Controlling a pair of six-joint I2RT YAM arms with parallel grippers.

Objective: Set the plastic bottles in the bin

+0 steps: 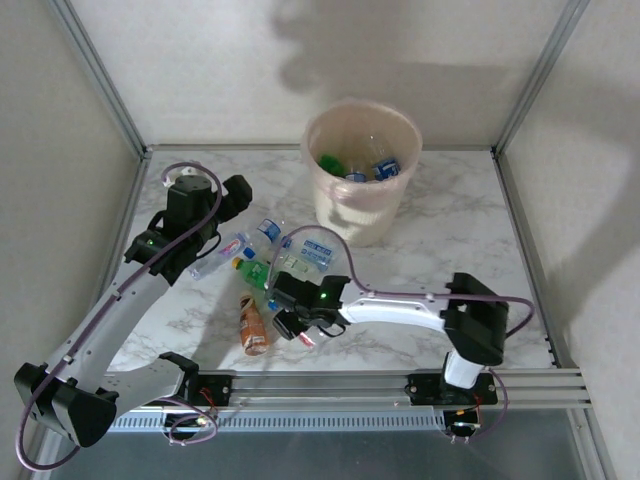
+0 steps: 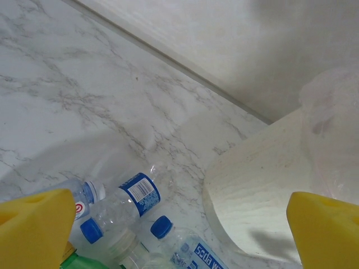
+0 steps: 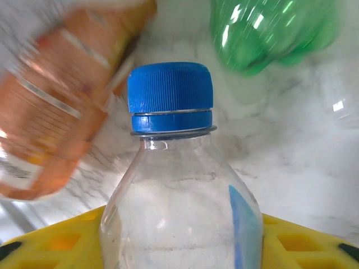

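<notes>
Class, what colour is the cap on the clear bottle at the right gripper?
The cap is blue, clearest in the right wrist view.

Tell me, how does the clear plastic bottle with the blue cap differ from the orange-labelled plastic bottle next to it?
The clear plastic bottle with the blue cap is see-through; the orange-labelled plastic bottle is wrapped in an orange-brown label. The clear one sits between the right gripper's yellow fingers; the orange one lies free on the marble table. Both are outside the beige bin.
</notes>
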